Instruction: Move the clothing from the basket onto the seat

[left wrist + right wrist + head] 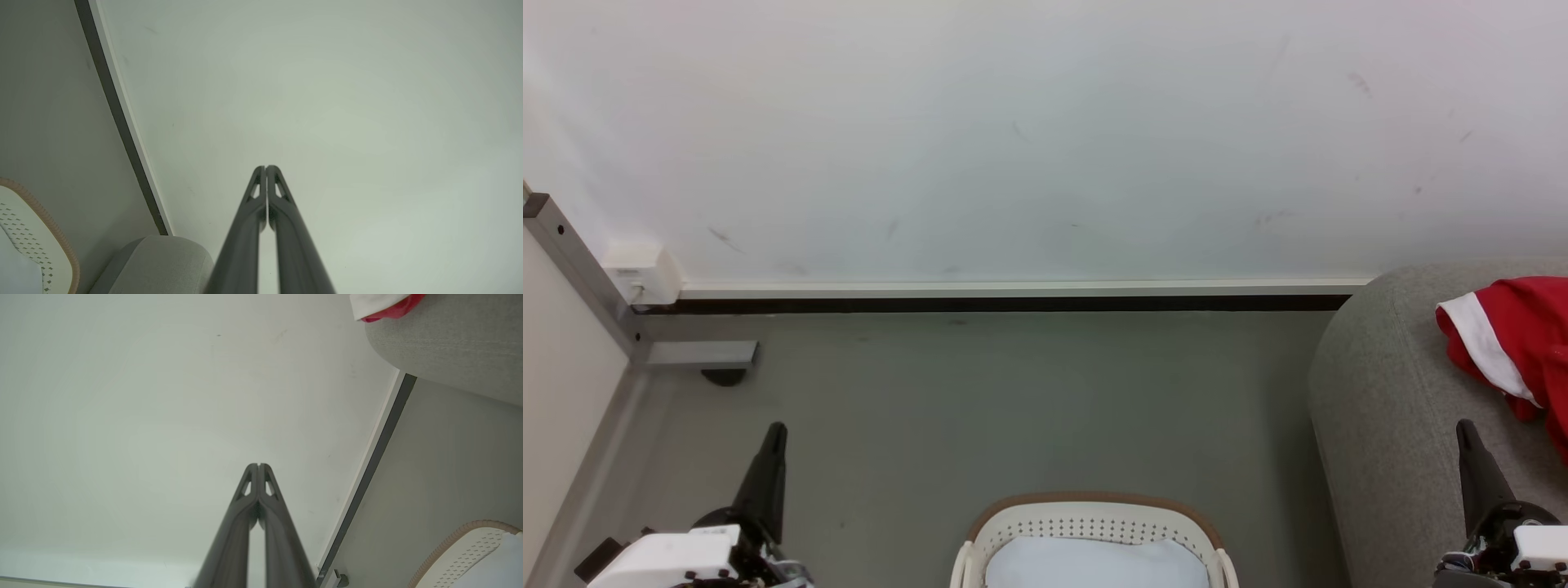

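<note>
Both sets of jaws are pressed together, tips touching, nothing pinched. The left gripper [775, 434] is at the lower left of the head view, fingers pointing up, over bare floor. In the left wrist view its fingers meet at the tip and aim at the wall. The right gripper [1466, 433] is at the lower right, fingers up, and shows against the grey fabric of the seat. The right wrist view shows the same closed pair facing the wall.

The wall [1045, 122] is pale with scuff marks and takes the upper half of the head view. The floor [972, 408] is grey-green and runs back to the wall.

The seat [1380, 408] is a grey upholstered sofa with a rounded edge at the right side, cut off by the frame. The basket [1094, 500] is cream with perforated walls and a brown rim. It stands on the floor at bottom centre, between the two grippers and left of the seat, not touching it.

A white cloth [1094, 563] lies flat inside the basket. The clothing [1531, 327] is red with a white trim band, lying crumpled on top of the seat at the right edge, partly out of frame.

A dark baseboard [1013, 304] strip runs along the foot of the wall. A grey metal post [572, 261] runs diagonally at the far left.
</note>
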Available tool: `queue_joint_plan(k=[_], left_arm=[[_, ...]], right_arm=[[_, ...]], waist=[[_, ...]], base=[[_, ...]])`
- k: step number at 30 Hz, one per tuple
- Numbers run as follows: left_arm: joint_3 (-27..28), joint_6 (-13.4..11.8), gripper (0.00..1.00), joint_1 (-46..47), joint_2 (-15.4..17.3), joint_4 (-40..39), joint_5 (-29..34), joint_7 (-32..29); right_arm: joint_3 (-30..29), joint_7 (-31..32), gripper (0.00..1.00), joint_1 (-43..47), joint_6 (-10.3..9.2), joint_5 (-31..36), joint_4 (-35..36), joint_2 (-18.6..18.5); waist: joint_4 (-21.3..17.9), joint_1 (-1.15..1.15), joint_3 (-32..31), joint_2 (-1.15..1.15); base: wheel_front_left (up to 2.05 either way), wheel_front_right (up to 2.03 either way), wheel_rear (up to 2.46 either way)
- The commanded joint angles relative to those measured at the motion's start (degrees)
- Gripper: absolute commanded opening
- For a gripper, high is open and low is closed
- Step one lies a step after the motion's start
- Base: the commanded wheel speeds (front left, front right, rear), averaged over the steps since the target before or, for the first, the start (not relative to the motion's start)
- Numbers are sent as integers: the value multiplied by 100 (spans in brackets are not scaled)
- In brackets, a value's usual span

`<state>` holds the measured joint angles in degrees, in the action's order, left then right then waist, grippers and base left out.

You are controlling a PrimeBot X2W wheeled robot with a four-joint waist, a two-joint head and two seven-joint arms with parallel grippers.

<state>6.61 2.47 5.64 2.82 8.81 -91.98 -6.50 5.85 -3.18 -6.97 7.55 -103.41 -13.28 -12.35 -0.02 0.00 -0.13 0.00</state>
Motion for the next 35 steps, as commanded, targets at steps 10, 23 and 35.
queue_joint_plan(k=[10,23,35], left_arm=[[14,3,0,44,11,-20,-74,-16],[13,2,0,43,11,-22,-74,-15],[13,2,0,42,11,-24,-75,-15]], right_arm=[[103,-104,0,-10,-12,-109,40,-120],[239,-220,0,-13,-12,-227,85,-214],[366,-330,0,-20,-12,-326,123,-322]], waist=[[0,0,1,0],[1,0,2,0],[1,0,3,0]], base=[[0,0,0],[0,0,0],[0,0,0]])
